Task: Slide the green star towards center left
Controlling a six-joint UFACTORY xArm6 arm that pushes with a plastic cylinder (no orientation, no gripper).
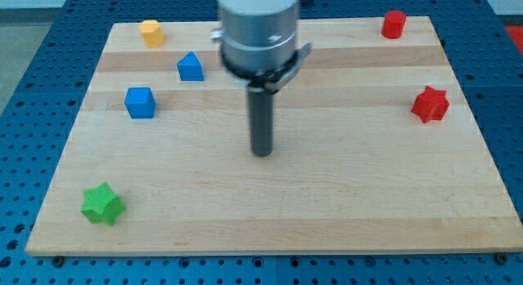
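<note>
Green star point(103, 204) lies nearest the camera, at the table's point(327, 211) near-left corner. No claw fitted; rod ends in my tip point(262, 153), mid-table, well apart from every block. Left of it: blue cube point(140, 102), blue house-shaped block point(190, 67). Far left: yellow block point(151, 32). Right edge: red star point(430, 104). Far right: red cylinder point(394, 24).

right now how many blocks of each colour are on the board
green: 1, the green star
blue: 2, the blue cube and the blue house-shaped block
red: 2, the red star and the red cylinder
yellow: 1, the yellow block
total: 6
</note>
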